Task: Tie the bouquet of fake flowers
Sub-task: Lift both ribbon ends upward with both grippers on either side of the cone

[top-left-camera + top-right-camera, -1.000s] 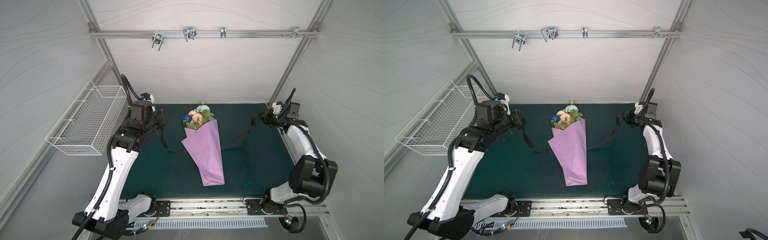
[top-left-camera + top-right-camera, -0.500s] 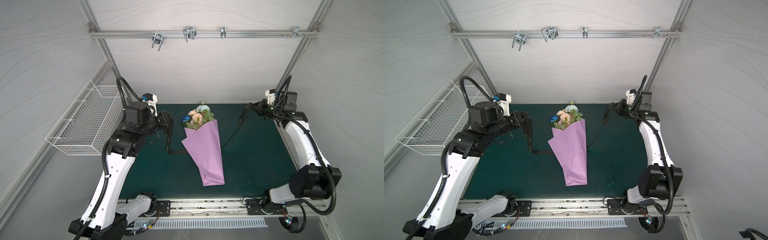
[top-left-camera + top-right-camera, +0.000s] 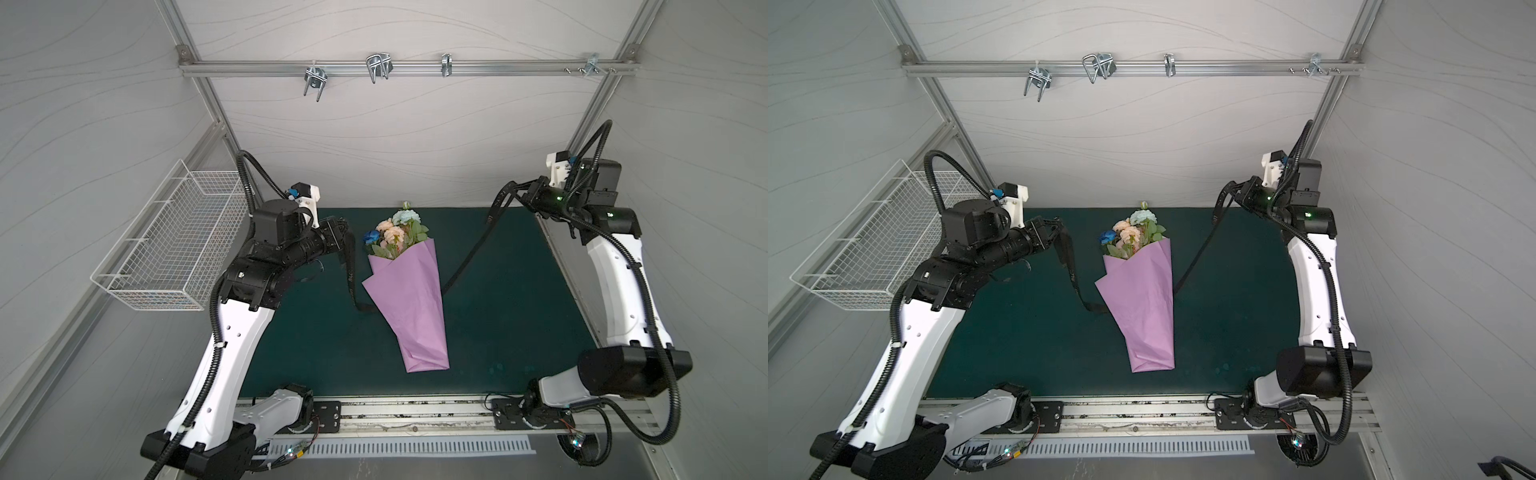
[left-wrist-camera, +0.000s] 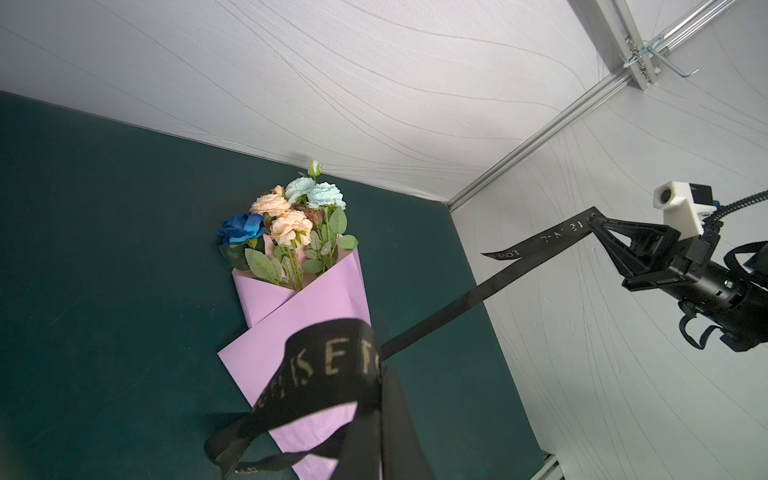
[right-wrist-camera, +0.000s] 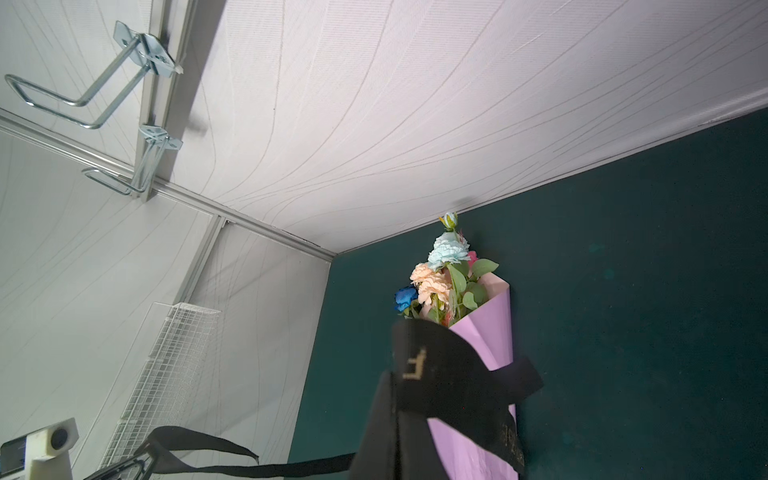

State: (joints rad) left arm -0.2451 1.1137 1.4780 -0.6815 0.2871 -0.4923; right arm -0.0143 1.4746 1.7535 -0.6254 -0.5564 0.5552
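Note:
The bouquet of fake flowers lies mid-mat, its peach, pale blue and deep blue blooms sticking out of a lilac paper wrap. A black ribbon with light lettering runs under the wrap and rises on both sides. My left gripper is shut on the ribbon's left end, raised left of the blooms. My right gripper is shut on the right end, high near the back right corner.
A white wire basket hangs on the left wall beside the left arm. Metal hooks hang from the rail on the back wall. The dark green mat ends at a metal rail in front.
Both grippers have risen with their ribbon ends. The left one moved right, closer to the blooms, and the right one lifted up along the back right, pulling the ribbon off the mat.

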